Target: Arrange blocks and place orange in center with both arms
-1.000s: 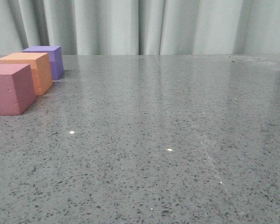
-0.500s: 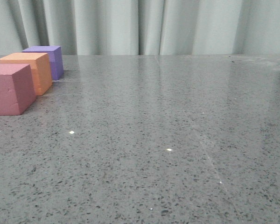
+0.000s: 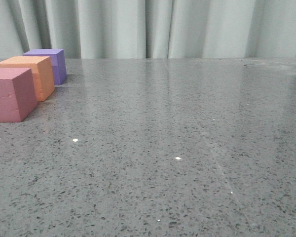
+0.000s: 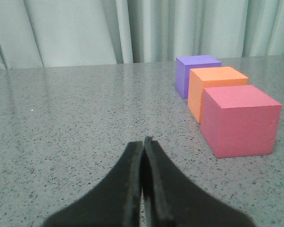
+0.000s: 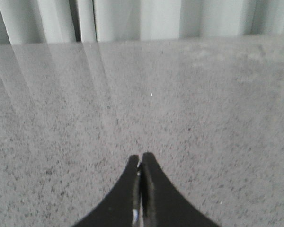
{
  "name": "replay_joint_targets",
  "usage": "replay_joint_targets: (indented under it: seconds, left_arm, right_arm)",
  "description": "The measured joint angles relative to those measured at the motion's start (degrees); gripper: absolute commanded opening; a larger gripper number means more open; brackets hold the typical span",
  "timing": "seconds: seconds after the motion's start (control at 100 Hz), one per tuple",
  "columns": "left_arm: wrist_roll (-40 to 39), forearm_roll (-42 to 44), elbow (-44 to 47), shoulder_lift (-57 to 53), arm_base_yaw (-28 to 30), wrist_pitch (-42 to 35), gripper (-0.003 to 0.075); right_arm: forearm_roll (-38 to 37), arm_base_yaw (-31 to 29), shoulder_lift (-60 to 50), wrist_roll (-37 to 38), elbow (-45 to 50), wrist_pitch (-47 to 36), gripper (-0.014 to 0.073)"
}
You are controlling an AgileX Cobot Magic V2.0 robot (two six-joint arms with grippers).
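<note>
Three foam cubes stand in a row at the far left of the table: the pink-red cube [image 3: 10, 94] nearest, the orange cube [image 3: 32, 74] behind it in the middle, the purple cube [image 3: 52, 61] farthest. They also show in the left wrist view: pink-red [image 4: 239, 120], orange [image 4: 215, 87], purple [image 4: 194, 71]. My left gripper [image 4: 143, 142] is shut and empty, low over the table, short of the cubes and to one side of them. My right gripper [image 5: 141, 157] is shut and empty over bare table. Neither gripper shows in the front view.
The grey speckled table [image 3: 177, 138] stretches to a pale curtain [image 3: 153, 27] at the back. Small bright light spots reflect on the tabletop.
The cubes have not moved. The front view has shifted very slightly, nothing else differs.
</note>
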Motion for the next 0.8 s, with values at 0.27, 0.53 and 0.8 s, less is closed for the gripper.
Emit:
replay_joint_targets:
  seconds: [0.27,0.53,0.8]
  left_arm:
    - [0.0,0.0,0.0,0.0,0.0,0.0,-0.0019]
    - [0.0,0.0,0.0,0.0,0.0,-0.1,-0.0019]
    - [0.0,0.0,0.0,0.0,0.0,-0.1,-0.0019]
  right_arm:
    - [2.4,0.0,0.0,0.0,6.1,-5.8,-0.0069]
    - [2.5,0.0,0.0,0.0,6.7,-9.0,-0.0069]
    - [2.6,0.0,0.0,0.0,6.7,-10.2,-0.0069]
